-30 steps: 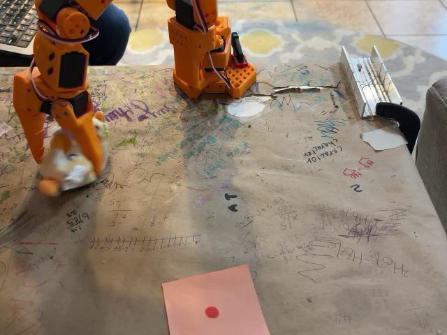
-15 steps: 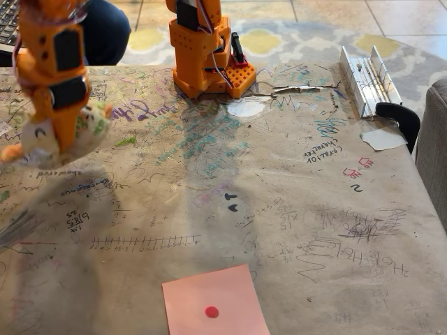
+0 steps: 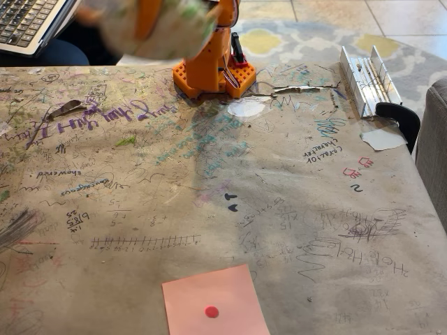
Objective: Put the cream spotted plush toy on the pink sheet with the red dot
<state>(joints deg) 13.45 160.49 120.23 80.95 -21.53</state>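
Note:
The cream spotted plush toy [image 3: 178,31] hangs blurred at the top of the fixed view, high above the table's far left part. My orange gripper [image 3: 149,21] is shut on it, and one orange finger crosses the toy's front. The pink sheet [image 3: 223,293] lies flat at the near edge of the table, its red dot [image 3: 211,312] near its middle. Toy and gripper are far from the sheet, up and to the left of it.
The arm's orange base [image 3: 209,73] stands at the table's far edge. A laptop [image 3: 28,21] sits at top left. A metal rail piece [image 3: 369,77], a black clamp [image 3: 398,115] and a white scrap [image 3: 383,138] lie at right, beside a grey seat [image 3: 433,153].
The gripper has risen from the table's left side and swung right toward the base, carrying the plush toy up to the top of the picture.

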